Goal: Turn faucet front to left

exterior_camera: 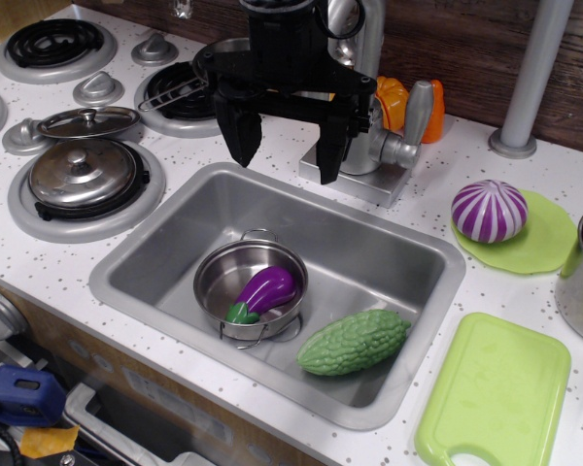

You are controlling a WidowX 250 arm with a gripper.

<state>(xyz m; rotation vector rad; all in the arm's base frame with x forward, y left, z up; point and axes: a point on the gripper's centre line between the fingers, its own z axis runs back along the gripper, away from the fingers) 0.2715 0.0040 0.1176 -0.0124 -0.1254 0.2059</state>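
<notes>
Faucet (361,146) looks rigid, smooth metal; we'd push its spout, our fingers (290,146) spread wide, holding nothing.

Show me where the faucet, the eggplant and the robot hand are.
faucet (405,146), main view, on its lever handle.
eggplant (267,289), main view, on its purple body.
hand (285,148), main view, between its fingertips.

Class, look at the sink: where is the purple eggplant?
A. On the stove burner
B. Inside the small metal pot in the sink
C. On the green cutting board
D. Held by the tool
B: the eggplant lies inside the small metal pot standing in the sink.
</notes>
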